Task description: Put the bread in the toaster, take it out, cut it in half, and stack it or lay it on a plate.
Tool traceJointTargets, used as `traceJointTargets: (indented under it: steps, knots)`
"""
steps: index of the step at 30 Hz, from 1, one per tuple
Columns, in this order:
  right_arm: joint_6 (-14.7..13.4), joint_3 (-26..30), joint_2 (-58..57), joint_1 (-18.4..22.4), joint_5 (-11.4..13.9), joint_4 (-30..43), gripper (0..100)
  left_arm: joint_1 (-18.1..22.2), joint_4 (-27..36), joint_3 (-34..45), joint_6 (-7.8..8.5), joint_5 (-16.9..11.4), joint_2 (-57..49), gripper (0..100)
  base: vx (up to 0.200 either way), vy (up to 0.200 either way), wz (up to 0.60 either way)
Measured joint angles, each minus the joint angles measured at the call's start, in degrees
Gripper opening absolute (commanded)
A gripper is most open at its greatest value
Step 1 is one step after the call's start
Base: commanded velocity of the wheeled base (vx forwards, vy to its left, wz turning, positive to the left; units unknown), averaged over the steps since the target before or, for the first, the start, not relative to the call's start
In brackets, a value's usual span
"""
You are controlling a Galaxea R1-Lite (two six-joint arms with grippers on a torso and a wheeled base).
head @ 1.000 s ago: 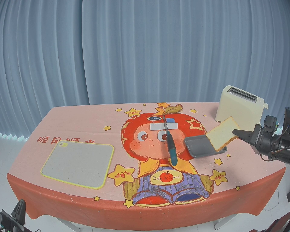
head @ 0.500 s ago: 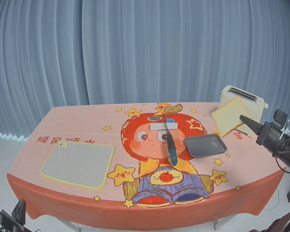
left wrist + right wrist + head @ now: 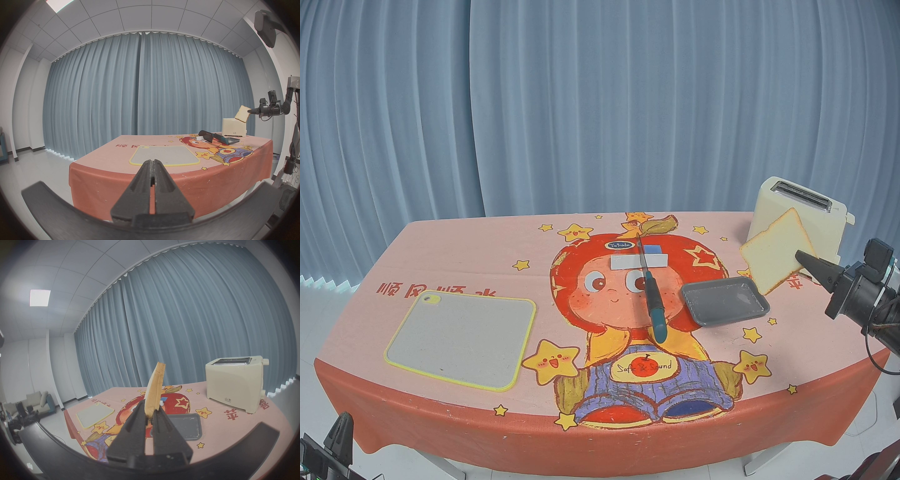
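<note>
Left pincer (image 3: 153, 165): is hanging low before the bench's (image 3: 456, 250) front edge, its fingers pressed together on nothing.
Cutting board (image 3: 461, 337): is lying flat on the near left of the bench.
Knife (image 3: 653, 294): is lying mid-bench, with its handle pointing toward the robot.
Plate (image 3: 725, 301): is sitting just right of the knife.
Right pincer (image 3: 803, 256): is pinching one corner of the bread (image 3: 776, 253).
Bread: is hanging upright in the air, between plate and toaster (image 3: 800, 212).
Toaster: is standing at the far right, with its slots facing up.
</note>
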State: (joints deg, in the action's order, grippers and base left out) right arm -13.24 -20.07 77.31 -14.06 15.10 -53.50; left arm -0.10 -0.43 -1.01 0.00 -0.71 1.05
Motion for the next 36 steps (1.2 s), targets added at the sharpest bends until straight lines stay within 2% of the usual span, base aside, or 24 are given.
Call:
traceJointTargets:
  steps: [7,19,26,36]
  knots:
    - [3.19,1.13,-0.68,-0.38,0.05,-0.02,0,0.05,0.0,0.0,0.0,0.02,0.0,0,0.0,0.0,0.0]
    - [3.83,1.99,-1.38,-1.76,0.06,-0.02,0,0.07,0.0,0.0,0.0,0.0,0.0,0,0.0,0.0,0.0]
    - [9.41,3.97,-1.51,-1.88,0.06,0.02,0,0.1,0.0,0.0,-0.02,0.02,0.0,0,0.0,0.0,0.0]
    - [9.9,4.19,-2.86,-1.84,0.09,-0.02,0,0.1,0.0,0.0,-0.05,0.0,0.0,0,0.0,0.0,0.0]
